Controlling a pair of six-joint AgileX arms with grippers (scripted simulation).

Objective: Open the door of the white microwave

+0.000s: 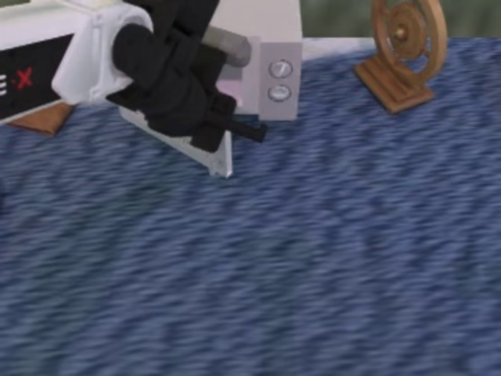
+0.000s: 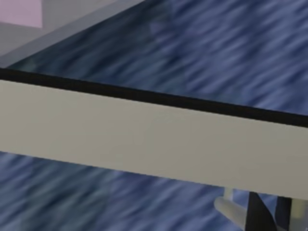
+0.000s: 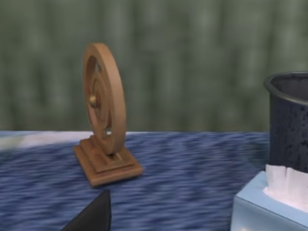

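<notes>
Mid-swing: left gripper (image 1: 239, 125), fingers clamped on the door (image 1: 188, 145) handle, should keep pulling it away from the white microwave (image 1: 266, 55)

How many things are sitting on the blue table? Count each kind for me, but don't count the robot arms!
white microwave: 1
wooden wheel ornament: 1
tissue box: 1
dark bin: 1
brown thing half hidden under the left arm, too hidden to name: 1
Total: 5
</notes>
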